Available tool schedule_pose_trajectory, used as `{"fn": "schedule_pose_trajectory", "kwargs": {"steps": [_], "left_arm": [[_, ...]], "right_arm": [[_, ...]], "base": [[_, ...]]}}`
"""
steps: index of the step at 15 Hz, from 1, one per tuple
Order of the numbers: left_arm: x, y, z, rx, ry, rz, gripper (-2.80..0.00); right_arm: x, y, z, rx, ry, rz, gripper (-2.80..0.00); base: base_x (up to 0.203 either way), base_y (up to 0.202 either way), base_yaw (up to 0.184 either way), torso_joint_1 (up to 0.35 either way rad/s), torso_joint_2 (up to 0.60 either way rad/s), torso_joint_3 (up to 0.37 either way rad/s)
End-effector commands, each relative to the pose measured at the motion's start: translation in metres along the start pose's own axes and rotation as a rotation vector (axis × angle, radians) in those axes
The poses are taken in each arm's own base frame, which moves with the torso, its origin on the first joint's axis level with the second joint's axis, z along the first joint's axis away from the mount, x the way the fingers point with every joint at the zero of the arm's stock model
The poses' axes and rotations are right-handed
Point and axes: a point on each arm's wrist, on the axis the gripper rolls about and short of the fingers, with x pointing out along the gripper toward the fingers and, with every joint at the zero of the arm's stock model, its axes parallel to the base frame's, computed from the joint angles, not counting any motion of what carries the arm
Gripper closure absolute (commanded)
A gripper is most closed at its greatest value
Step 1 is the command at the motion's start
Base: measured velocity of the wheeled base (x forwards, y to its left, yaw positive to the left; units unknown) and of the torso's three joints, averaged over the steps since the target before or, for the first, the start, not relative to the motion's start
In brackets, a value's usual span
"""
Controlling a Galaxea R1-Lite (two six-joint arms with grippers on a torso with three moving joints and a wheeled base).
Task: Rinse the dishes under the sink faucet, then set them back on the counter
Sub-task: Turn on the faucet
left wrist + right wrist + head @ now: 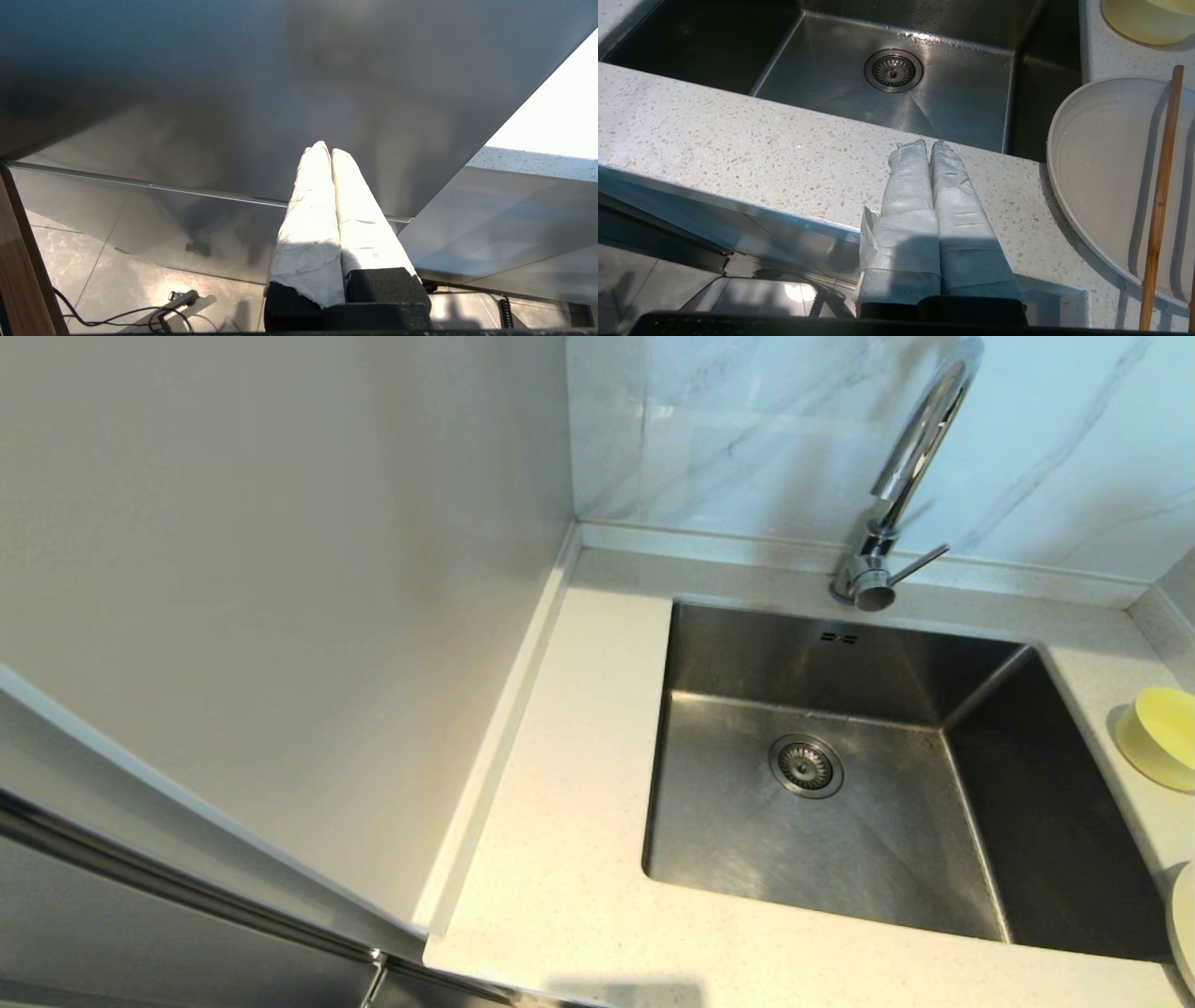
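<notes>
The pale-yellow bowl [1160,735] [1148,18] sits on the speckled counter [579,709] right of the steel sink. Nearer the front lies the cream-white plate [1101,172] [1184,929], cut off at the head view's right edge, with a brown chopstick [1160,196] resting across it. The chrome gooseneck faucet [896,485] stands behind the basin, its thin lever pointing right. My right gripper [927,143] hovers shut and empty over the counter's front strip [738,144], left of the plate. My left gripper [325,148] is shut and empty, parked low beside a steel cabinet front. Neither arm shows in the head view.
The sink basin [728,821] holds only its round drain strainer [806,765] [893,70]. A beige wall panel [280,569] rises at the counter's left, marble tile behind. Cables lie on the floor [140,312] below the left gripper.
</notes>
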Motion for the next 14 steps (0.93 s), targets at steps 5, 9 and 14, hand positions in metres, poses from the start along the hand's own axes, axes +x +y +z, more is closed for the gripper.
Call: {"fn": "schedule_pose_trajectory", "kwargs": {"steps": [5, 9, 14], "left_arm": [[0.0, 0.0, 0.0, 0.0, 0.0, 0.001, 0.0], [0.0, 0.0, 0.0, 0.0, 0.0, 0.0, 0.0], [0.0, 0.0, 0.0, 0.0, 0.0, 0.001, 0.0]], "right_arm": [[0.001, 0.0, -0.002, 0.001, 0.007, -0.02, 0.0], [-0.006, 0.0, 0.046, 0.074, -0.009, -0.026, 0.0], [0.041, 0.0, 0.139, 0.167, 0.145, -0.039, 0.0]], "base": [[0.0, 0.0, 0.0, 0.0, 0.0, 0.0], [0.0, 0.0, 0.0, 0.0, 0.0, 0.0], [0.0, 0.0, 0.0, 0.0, 0.0, 0.0]]}}
